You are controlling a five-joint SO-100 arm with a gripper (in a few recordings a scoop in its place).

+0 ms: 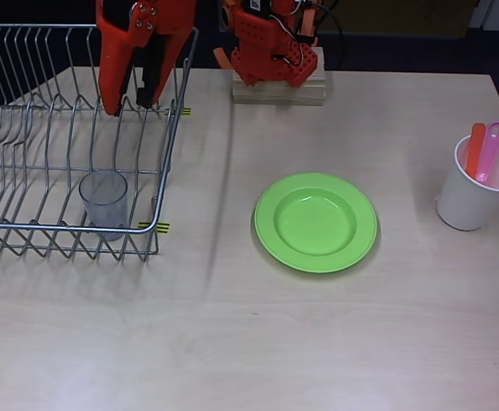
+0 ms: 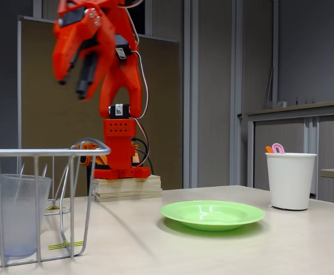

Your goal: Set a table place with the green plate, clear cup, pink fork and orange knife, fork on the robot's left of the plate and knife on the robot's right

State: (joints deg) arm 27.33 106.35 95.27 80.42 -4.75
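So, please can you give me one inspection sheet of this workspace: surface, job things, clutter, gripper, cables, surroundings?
Surface: pale wood-grain table, no spills seen.
Green plate: flat on the table, empty.
Clear cup: upright inside the wire dish rack, near its front right corner in the overhead view.
Pink fork and orange knife: standing together in the white paper cup, right of the plate.
Clutter: nothing seen.
Gripper: raised above the rack, jaws apart, holding nothing.
Cables: white wires run along the arm; none on the table.
Surroundings: wooden block under the arm's base; dark panels and a cabinet behind.
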